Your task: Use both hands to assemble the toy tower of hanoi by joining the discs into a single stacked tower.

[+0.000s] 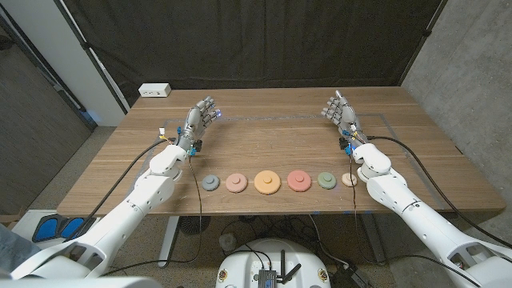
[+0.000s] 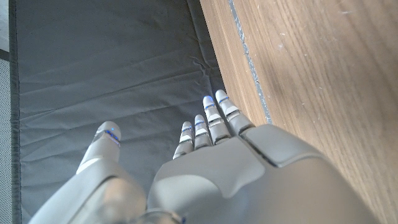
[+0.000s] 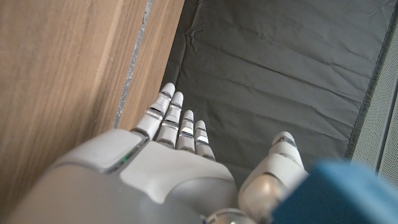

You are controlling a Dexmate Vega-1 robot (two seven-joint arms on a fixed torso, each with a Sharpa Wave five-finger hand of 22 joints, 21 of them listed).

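1. While six discs lie flat in a side-to-side row near the table's (image 1: 264, 136) front edge, from blue disc (image 1: 210, 183) to cream disc (image 1: 350, 179), nothing is stacked.
2. Left hand (image 1: 200, 116) and right hand (image 1: 341, 114) stand far back, fingers extended, holding nothing.
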